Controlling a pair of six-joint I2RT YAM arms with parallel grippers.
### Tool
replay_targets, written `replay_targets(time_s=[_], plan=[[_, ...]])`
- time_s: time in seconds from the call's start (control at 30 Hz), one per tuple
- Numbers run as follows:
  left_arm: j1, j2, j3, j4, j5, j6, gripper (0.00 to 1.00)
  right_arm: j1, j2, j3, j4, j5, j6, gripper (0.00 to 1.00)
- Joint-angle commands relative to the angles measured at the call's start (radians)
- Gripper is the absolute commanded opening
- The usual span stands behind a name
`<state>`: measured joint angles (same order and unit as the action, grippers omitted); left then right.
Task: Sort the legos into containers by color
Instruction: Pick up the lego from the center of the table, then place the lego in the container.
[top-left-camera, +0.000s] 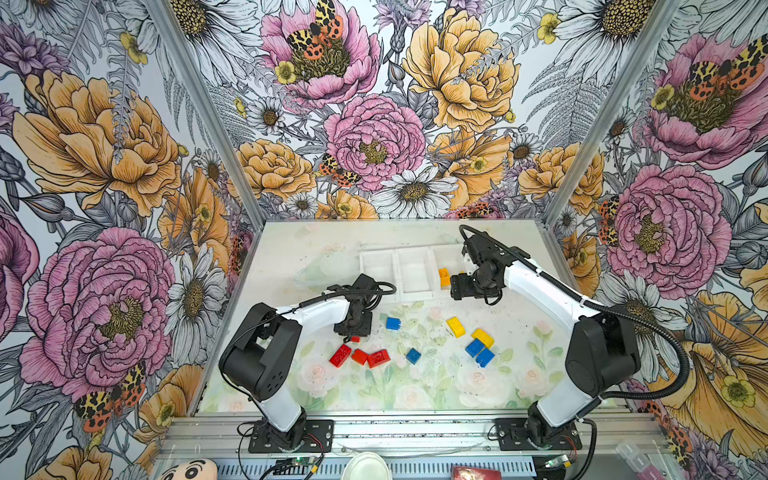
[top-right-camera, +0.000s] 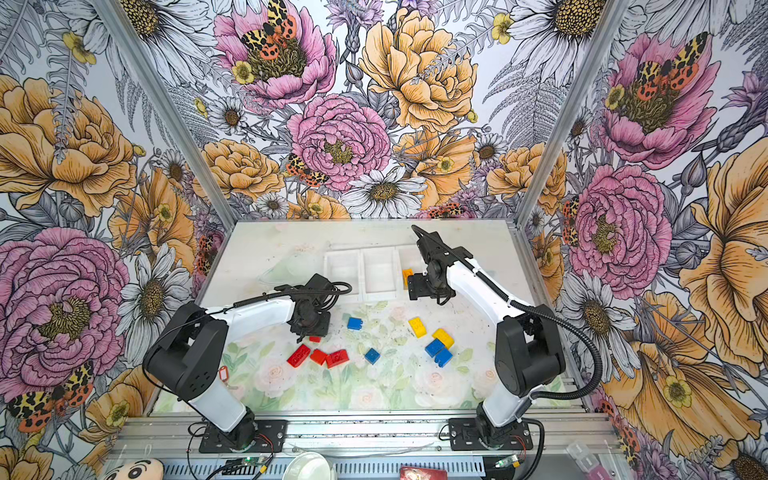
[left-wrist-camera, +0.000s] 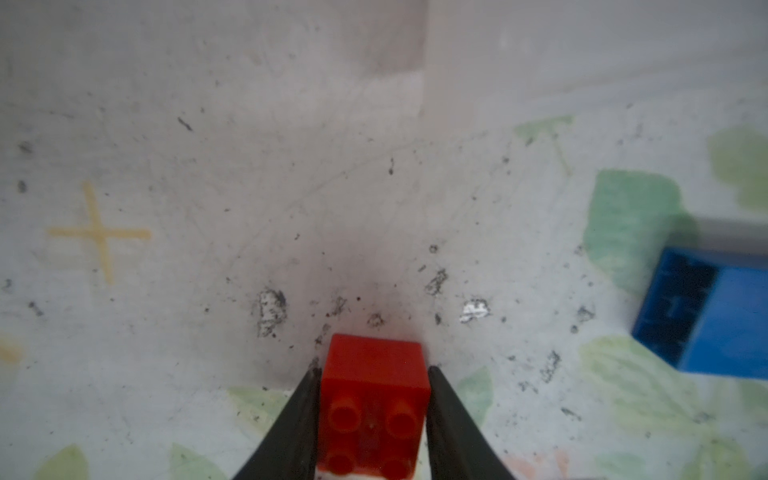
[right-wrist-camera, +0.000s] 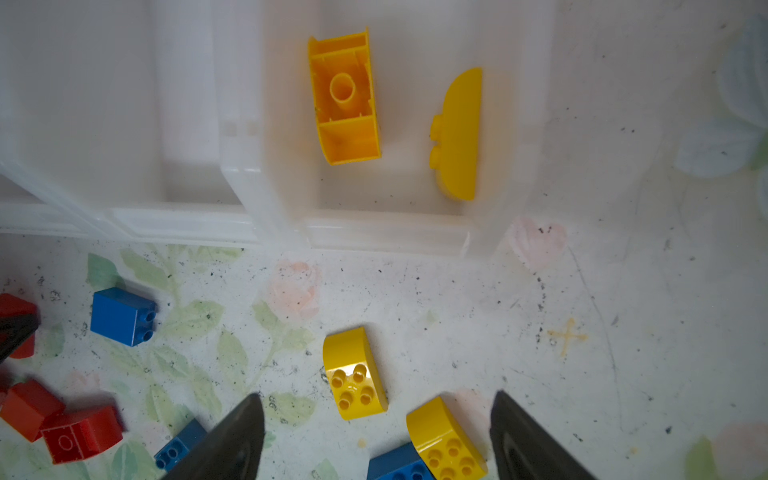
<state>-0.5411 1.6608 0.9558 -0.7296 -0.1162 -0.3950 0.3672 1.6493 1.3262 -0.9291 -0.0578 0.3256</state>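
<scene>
- The left end effector (left-wrist-camera: 372, 372) is clamped on a red brick (left-wrist-camera: 374, 357) at the table (left-wrist-camera: 208, 166); only the fingertips (left-wrist-camera: 308, 395) bear on it, so it may pivot or drop on lift.
- The right end effector (right-wrist-camera: 377, 398) stands apart, empty, near the containers (right-wrist-camera: 374, 237); arm paths may cross there.

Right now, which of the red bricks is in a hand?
The small red brick, pinched by the left hand; the three other red bricks lie loose in a cluster nearby, with nothing gripping them.
</scene>
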Motion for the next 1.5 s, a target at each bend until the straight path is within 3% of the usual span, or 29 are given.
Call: replay_targets(time_s=[0.0,0.17,0.5,0.7,1.13,1.47], plan=[[-0.007,0.008,0.003,0.003,-0.017,-0.002,0.37,-0.002,-0.043,-0.012,0.022,-0.002,0.017,0.86],[-0.012,-0.026,0.000,0.002,-0.026,-0.010,0.28,-0.005,-0.049,-0.021,0.024,-0.003,0.018,0.86],[-0.062,-0.210,-0.011,0.018,-0.173,-0.051,0.23,-0.011,-0.059,-0.027,0.027,-0.009,0.025,0.86],[-0.059,-0.267,0.037,0.072,-0.186,-0.039,0.22,-0.012,-0.067,-0.030,0.032,-0.018,0.033,0.86],[-0.011,-0.002,0.367,0.137,-0.100,0.077,0.22,-0.015,-0.093,-0.034,0.032,-0.028,0.046,0.86],[0.032,0.200,0.484,0.158,-0.056,0.066,0.22,-0.018,-0.111,-0.045,0.033,-0.026,0.049,0.87]])
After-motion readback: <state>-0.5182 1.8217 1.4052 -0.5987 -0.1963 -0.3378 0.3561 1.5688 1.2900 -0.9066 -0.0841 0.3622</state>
